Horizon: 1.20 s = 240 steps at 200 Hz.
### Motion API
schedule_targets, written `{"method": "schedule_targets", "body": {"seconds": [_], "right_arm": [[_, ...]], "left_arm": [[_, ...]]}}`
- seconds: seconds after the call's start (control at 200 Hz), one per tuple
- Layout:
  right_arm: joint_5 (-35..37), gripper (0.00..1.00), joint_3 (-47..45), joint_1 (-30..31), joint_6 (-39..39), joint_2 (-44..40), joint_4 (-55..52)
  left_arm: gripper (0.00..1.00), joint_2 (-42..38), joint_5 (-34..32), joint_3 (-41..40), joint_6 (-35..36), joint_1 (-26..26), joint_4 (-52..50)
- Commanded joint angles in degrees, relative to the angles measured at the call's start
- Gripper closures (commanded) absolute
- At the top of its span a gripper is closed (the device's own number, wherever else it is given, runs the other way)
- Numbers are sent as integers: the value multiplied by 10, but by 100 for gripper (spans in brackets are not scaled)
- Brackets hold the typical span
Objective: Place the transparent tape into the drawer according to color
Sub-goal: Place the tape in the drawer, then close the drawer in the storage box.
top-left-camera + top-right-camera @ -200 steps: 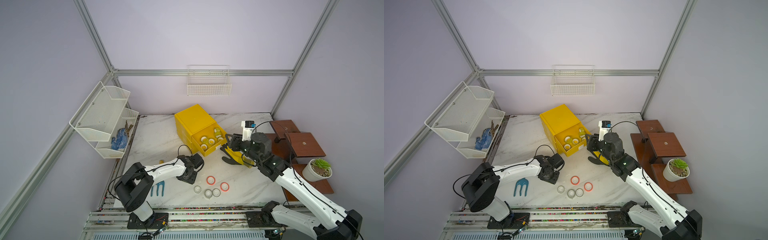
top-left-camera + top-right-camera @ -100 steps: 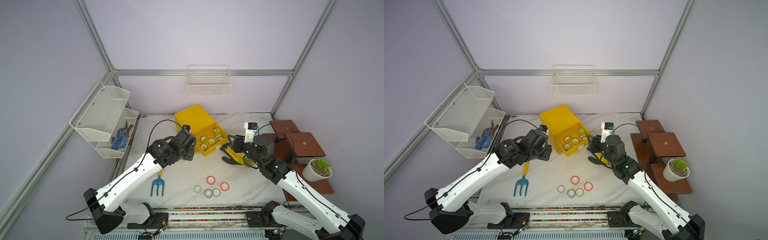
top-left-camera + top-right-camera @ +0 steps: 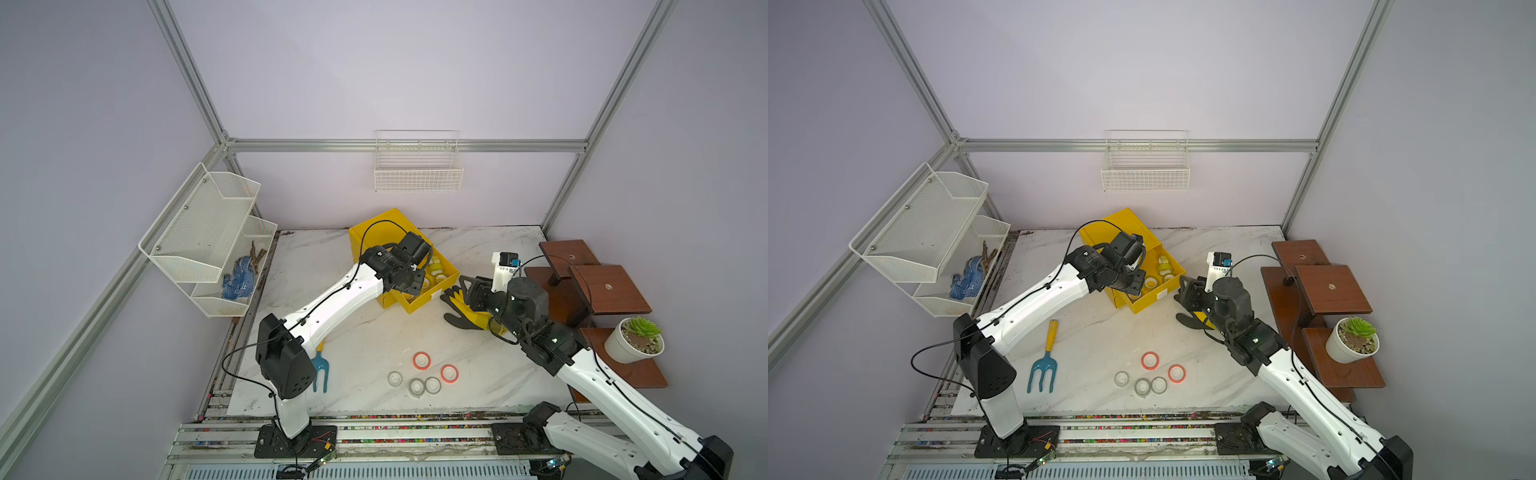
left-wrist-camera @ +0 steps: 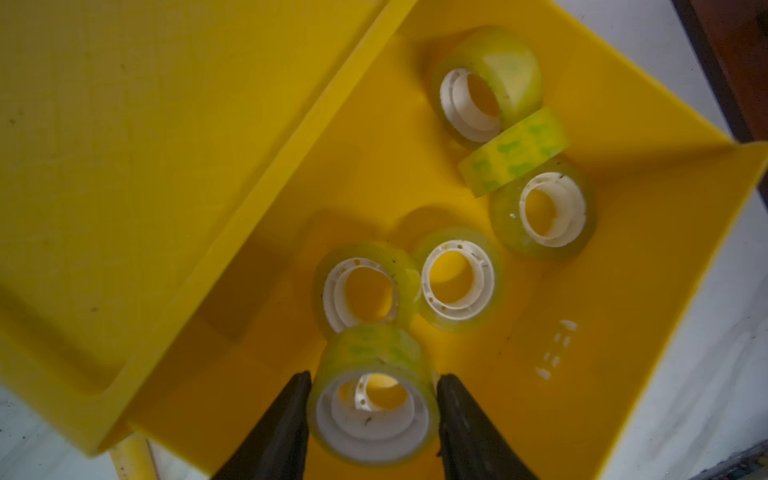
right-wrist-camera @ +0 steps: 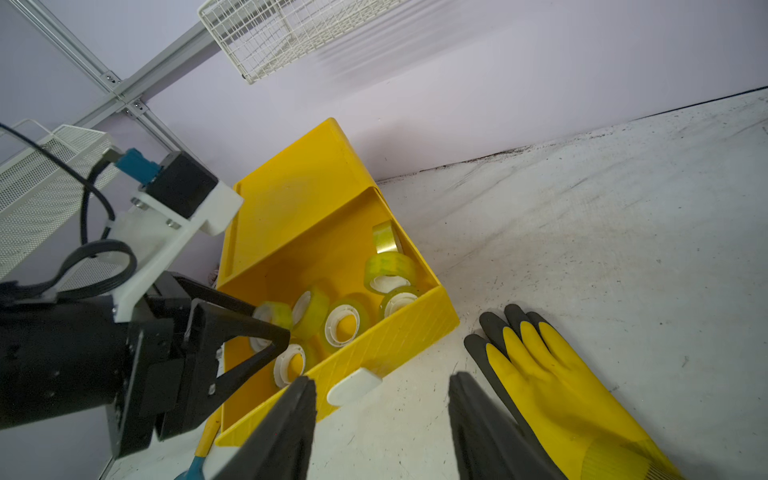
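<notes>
Because the sorting goes by colour, the left gripper [image 4: 374, 378] hangs over the pulled-out top drawer [image 5: 386, 340] of the yellow cabinet [image 3: 374, 226] with a yellow-green roll [image 4: 374, 353] between its jaws. The jaws stand narrow, close against the roll's round outside; whether they pinch it or merely flank it cannot be told from the wrist view. The roll is inside the drawer's outline, just above the floor, its white core facing the wrist camera. Six other rolls [image 4: 457, 278] of the same yellow-green lie in this drawer, some flat and some tipped on edge, which suggests this drawer is kept for that colour. The drawer is drawn far out, probably so an arm can come straight down into it.

The right gripper [image 5: 380, 415] hovers well above the table [image 3: 374, 332], between the drawer's white handle [image 5: 353, 386] and the glove [image 5: 561, 382]; its jaws are partly open and empty. Facing the handle, it seems parked to steady the drawer or push it shut.

Two orange-red rolls [image 3: 421, 360] and three clear rolls [image 3: 416, 387] lie flat on the table, well apart from the cabinet; they likely await other drawers.
</notes>
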Motion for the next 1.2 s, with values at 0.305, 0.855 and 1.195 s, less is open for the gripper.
{"method": "schedule_targets", "body": {"seconds": [0.305, 0.855, 1.195], "right_arm": [[-58, 47, -33, 0, 24, 44, 55], [-110, 56, 39, 0, 18, 224, 191], [-135, 56, 125, 1, 31, 358, 273]], "left_arm": [[7, -77, -4, 20, -16, 18, 33], [0, -157, -39, -141, -57, 179, 117], [0, -111, -12, -152, -61, 195, 118]]}}
